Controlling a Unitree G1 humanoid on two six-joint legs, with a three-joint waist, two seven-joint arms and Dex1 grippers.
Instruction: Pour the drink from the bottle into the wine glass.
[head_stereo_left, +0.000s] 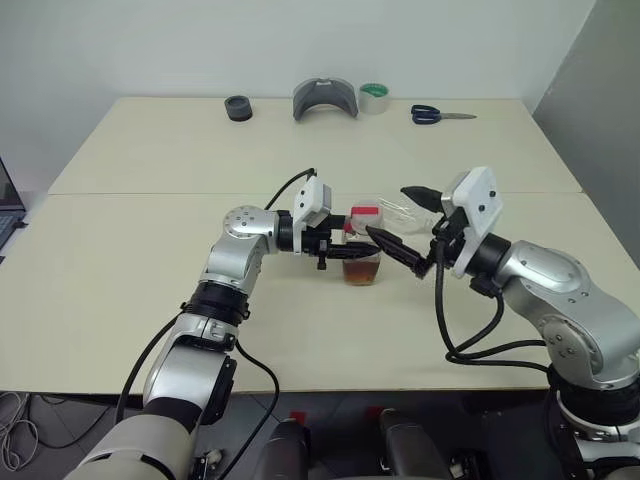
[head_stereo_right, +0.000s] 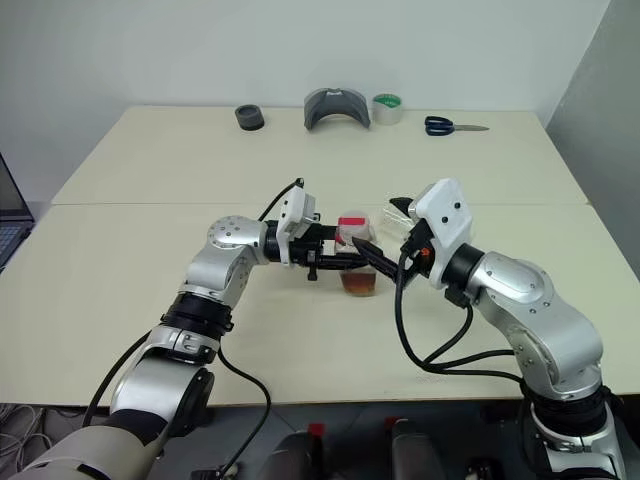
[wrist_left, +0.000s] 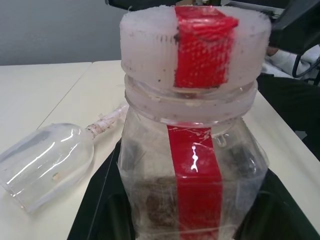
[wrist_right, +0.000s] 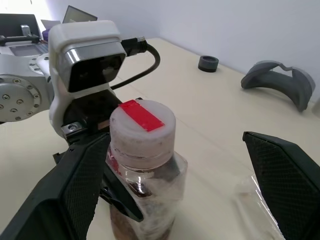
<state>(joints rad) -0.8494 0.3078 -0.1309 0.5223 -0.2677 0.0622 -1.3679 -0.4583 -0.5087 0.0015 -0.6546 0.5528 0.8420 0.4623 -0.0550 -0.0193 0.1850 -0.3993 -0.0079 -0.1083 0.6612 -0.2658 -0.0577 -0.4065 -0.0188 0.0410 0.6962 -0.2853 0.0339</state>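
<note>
The left gripper (head_stereo_left: 345, 243) has its fingers clenched on the bottle (head_stereo_left: 362, 255), which stands upright on the worktop (head_stereo_left: 140, 250) with its cap (wrist_right: 142, 125) still on. A shallow layer of the drink (head_stereo_left: 361, 271) sits in the bottle's base. The right gripper (wrist_right: 175, 185) is spread wide and grasping nothing: one finger lies just beside the bottle, and the other stands well apart on the far side. The cap sits between them, nearer the first finger.

The glass (wrist_left: 47, 162) lies on its side on the worktop, just beyond the right fingers and close to the bottle.

The next step looks like unscrewing the cap. Risks from here: the right fingers are off-centre on the cap, so closing may push the bottle sideways or twist it in the left grip. The wide finger could also sweep the lying glass and roll it away. Pouring cannot work until the glass stands upright.
</note>
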